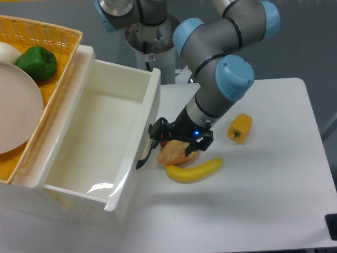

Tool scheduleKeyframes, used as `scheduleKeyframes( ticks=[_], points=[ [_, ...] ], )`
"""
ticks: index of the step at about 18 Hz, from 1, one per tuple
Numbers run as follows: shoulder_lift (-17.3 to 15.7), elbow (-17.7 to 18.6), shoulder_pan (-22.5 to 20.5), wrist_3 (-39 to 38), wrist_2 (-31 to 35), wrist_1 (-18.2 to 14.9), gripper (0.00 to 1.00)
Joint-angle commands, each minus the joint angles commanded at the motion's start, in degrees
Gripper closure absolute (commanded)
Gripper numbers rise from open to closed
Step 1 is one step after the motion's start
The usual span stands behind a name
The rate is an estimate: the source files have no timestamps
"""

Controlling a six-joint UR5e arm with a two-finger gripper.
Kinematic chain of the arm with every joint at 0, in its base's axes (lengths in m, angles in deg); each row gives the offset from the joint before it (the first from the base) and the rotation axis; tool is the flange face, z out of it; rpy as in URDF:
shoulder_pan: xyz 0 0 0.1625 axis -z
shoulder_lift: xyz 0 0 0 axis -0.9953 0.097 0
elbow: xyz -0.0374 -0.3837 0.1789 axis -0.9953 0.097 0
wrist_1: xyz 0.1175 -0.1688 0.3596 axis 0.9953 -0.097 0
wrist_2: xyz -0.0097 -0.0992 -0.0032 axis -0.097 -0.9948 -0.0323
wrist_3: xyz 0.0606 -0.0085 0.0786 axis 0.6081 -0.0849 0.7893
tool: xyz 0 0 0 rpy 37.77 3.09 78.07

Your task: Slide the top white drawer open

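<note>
The top white drawer [95, 132] stands pulled far out of the cabinet, its deep box empty. Its curved black handle [143, 156] sits on the front panel facing the table. My gripper [181, 138] hangs just right of that front, pointing down, open. Its left finger [156, 129] is close to the handle's upper end; I cannot tell whether it touches. An orange food piece [175, 152] lies on the table below and between the fingers.
A yellow banana [195, 170] lies just below the gripper and a yellow pepper [240, 128] to its right. On the cabinet top stands a yellow woven basket [63, 47] holding a green pepper [37, 62] and a white plate [16, 110].
</note>
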Motion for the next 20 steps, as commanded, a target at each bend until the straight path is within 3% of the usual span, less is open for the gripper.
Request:
scheduleKeyframes(
  ticks=[5, 8, 11, 16, 20],
  points=[
    [-0.09, 0.79, -0.01, 12.12, 9.3, -0.79, 0.0],
    [0.26, 1.06, -0.27, 16.77, 10.63, -0.26, 0.0],
    [0.44, 1.14, -0.44, 26.43, 15.1, -0.17, 0.0],
    [0.53, 1.14, -1.76, 40.59, 16.0, 0.0, 0.0],
    [0.35, 1.23, -1.76, 42.99, 16.44, 0.0, 0.0]
  ],
)
